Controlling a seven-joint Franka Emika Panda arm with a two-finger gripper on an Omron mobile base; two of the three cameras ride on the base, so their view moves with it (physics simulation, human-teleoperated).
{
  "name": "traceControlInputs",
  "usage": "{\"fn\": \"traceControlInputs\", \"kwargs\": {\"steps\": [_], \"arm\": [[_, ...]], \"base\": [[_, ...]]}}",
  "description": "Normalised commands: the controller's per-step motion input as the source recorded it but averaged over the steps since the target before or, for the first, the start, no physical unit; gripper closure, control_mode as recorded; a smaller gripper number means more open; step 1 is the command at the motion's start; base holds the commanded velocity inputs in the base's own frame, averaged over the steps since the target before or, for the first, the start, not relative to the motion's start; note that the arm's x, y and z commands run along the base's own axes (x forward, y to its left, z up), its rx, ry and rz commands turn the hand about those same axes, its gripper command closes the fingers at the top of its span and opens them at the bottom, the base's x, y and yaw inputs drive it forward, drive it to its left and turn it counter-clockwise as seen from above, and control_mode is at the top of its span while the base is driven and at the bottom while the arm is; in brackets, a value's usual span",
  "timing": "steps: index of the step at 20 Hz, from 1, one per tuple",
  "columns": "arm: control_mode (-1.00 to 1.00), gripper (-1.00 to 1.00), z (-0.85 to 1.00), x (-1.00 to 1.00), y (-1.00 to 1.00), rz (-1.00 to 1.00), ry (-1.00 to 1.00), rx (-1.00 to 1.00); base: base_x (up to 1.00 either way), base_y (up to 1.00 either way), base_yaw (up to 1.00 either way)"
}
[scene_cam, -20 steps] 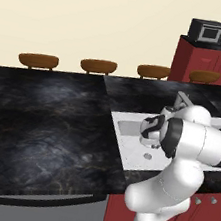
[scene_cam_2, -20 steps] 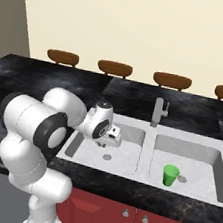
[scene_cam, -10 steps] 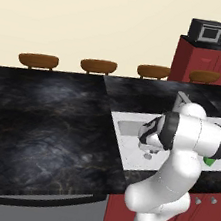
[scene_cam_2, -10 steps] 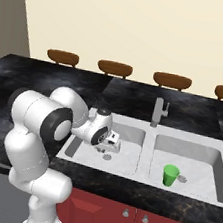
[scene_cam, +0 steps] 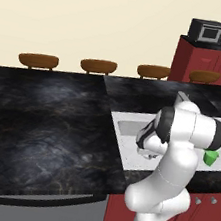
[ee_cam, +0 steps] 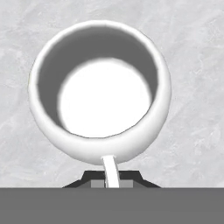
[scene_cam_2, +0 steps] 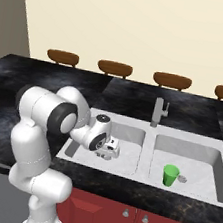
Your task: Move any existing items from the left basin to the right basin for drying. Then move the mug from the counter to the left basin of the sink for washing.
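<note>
White arm bent low over the sink [scene_cam_2: 149, 139], gripper [ee_cam: 111, 178] closed tight on the thin handle of the white mug [ee_cam: 99, 89], mug upright over the pale floor of the left basin [scene_cam_2: 129, 141], green cup [scene_cam_2: 170, 175] standing in the right basin [scene_cam_2: 202, 157], black counter [scene_cam: 45, 117] alongside

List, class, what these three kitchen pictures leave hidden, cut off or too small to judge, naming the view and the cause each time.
- Left base view: the arm covers most of the left basin; the green cup peeks out beside the arm.
- Right base view: the wrist hides most of the mug, so its contact with the basin floor cannot be judged.
- Hand view: the gripper pinches the mug's handle; the bottom band cuts the fingers off.
- Right base view: the object beside the cup is too small to identify.
</note>
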Motion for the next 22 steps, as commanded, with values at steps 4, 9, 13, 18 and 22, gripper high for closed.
{"fn": "traceControlInputs", "kwargs": {"steps": [4,9,13,18,22], "arm": [[-1.0,1.0,-0.22,0.0,-0.01,0.0,-0.03,0.0],[-1.0,1.0,-0.23,0.0,0.0,0.0,-0.05,0.0],[-1.0,1.0,-0.21,0.0,0.0,0.0,-0.06,0.0],[-1.0,1.0,-0.14,0.0,0.0,0.0,-0.03,0.0],[-1.0,1.0,-0.13,0.0,0.0,0.0,-0.01,0.0]], "base": [[0.0,0.0,0.0],[0.0,0.0,0.0],[0.0,0.0,0.0],[0.0,0.0,0.0],[0.0,0.0,0.0]]}}
